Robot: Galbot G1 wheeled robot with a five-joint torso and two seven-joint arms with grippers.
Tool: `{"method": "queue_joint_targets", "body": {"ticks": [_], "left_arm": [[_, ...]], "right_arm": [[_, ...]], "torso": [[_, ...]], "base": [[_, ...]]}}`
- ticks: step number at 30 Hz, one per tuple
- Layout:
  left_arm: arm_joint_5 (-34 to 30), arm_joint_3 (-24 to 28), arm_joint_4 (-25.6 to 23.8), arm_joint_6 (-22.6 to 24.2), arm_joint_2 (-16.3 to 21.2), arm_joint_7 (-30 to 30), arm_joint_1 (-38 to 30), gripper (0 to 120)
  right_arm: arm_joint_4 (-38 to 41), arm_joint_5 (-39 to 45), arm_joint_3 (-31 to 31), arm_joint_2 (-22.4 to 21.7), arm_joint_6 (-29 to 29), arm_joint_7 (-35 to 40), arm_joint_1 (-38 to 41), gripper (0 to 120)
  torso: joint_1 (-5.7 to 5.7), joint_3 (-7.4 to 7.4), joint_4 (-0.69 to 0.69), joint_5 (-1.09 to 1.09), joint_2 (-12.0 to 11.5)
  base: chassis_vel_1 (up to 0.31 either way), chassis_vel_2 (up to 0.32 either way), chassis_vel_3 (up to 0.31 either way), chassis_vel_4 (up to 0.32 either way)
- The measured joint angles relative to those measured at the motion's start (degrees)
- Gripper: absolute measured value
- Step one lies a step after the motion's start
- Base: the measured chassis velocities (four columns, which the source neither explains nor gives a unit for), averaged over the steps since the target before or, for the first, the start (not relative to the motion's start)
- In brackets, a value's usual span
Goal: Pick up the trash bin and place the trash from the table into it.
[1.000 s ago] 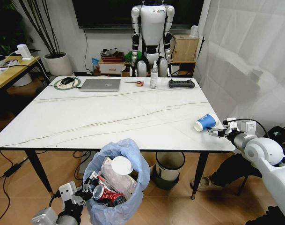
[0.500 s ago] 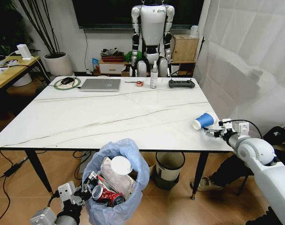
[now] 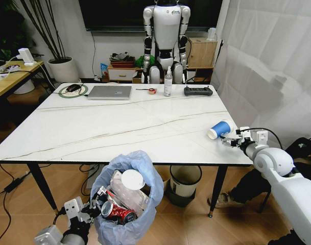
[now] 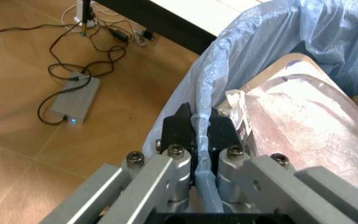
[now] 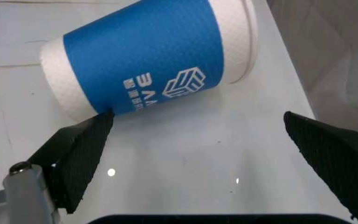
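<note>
- Since a second ago, our right pincer (image 3: 228, 139) has slid inward along the desk's right edge, and the blue paper cup (image 3: 218, 129) has rolled a little ahead of it.
- Nearest us, below the desk's front edge, our left pincer (image 4: 197, 140) is clamped on the rim of the trash bin (image 3: 127, 199), pinching the light-blue bag between its fingers.
- That bin already holds a crushed red can (image 3: 114, 212), a flat white packet (image 3: 125, 196) and a white lid (image 3: 133, 179).
- Farther out, on the white marble desk (image 3: 119, 127), the cup lies on its side near the right edge; our right pincer stands apart, one finger (image 5: 79, 154) touching the cup's base end, the other well to the side.
- We judge the last piece of trash is not yet in hand: next we must get the cup squarely between the fingers, then close gently, since it may roll or crush.
- At the far end, the silver laptop (image 3: 110, 92) and spray bottle (image 3: 168, 81) are not ours to bin.
</note>
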Motion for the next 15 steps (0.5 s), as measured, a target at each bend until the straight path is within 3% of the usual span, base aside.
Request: {"method": "queue_joint_targets", "body": {"ticks": [15], "left_arm": [[0.5,0.3,-0.2,0.0,-0.3,0.0,0.2,0]], "right_arm": [[2.4,5.2,2.6,-0.4,0.6,1.3,0.3,100]], "torso": [[0.0,0.0,0.0,0.01,0.0]], "base": [[0.0,0.0,0.0,0.0]]}}
